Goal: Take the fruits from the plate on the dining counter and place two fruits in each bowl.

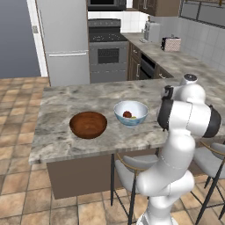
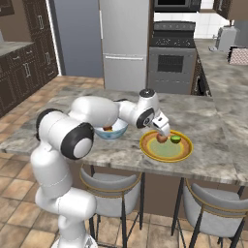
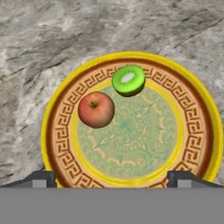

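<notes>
Long grey-beige marbled stone worktop [image 1: 66, 136] on a brown wooden base. Resting directly on it: a deep dark brown wooden bowl [image 1: 88, 125], and at its 3 o'clock in the left base view, just apart, a glossy white bowl with pale blue sides [image 1: 131, 113]. In the right base view, at 3 o'clock of the white bowl, near but not touching, a flat round yellow plate with a brown patterned ring and green centre [image 2: 166, 154], lying flat near the front edge.

Pretty flat, even rendered lighting all round, soft shadows under the worktop [image 1: 66, 145] overhang (stools sit in the dimmer patch), no glare, slightly low-res and soft.
</notes>
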Tool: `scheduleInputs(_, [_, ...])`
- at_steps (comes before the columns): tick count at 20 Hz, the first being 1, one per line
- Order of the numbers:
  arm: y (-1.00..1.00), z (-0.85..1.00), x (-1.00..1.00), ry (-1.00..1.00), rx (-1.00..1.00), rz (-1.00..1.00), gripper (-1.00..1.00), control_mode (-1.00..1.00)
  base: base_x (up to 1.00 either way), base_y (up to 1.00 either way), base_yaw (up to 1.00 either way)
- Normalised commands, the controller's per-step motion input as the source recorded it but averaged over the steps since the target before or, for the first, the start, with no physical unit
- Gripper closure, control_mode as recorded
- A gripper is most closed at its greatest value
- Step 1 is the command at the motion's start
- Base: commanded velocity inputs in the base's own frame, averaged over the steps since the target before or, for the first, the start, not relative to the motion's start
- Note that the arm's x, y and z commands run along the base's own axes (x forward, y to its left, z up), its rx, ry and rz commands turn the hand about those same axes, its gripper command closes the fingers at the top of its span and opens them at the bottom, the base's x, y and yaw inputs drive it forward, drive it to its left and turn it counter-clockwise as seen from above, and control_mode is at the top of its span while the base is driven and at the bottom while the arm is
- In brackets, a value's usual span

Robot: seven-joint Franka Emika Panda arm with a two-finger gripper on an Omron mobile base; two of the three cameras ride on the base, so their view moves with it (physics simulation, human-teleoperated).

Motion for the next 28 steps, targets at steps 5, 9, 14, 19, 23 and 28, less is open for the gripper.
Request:
scheduleInputs(5, [-0.1,-0.16,0.17,0.0,0.0,0.0,-1.0,-1.0,0.0,0.0,0.0])
scheduleInputs(9, [0.0,-0.39,0.18,0.0,0.0,0.0,-1.0,-1.0,0.0,0.0,0.0])
scheduleInputs(14, [0.0,-0.42,0.08,0.0,0.0,0.0,-1.0,-1.0,0.0,0.0,0.0])
scheduleInputs(19, [0.0,-0.27,0.16,0.0,0.0,0.0,-1.0,-1.0,0.0,0.0,0.0])
scheduleInputs(23, [-0.01,-0.03,0.18,0.0,0.0,0.0,-1.0,-1.0,0.0,0.0,0.0])
scheduleInputs(28, [-0.01,0.0,0.2,0.0,0.0,0.0,-1.0,-1.0,0.0,0.0,0.0])
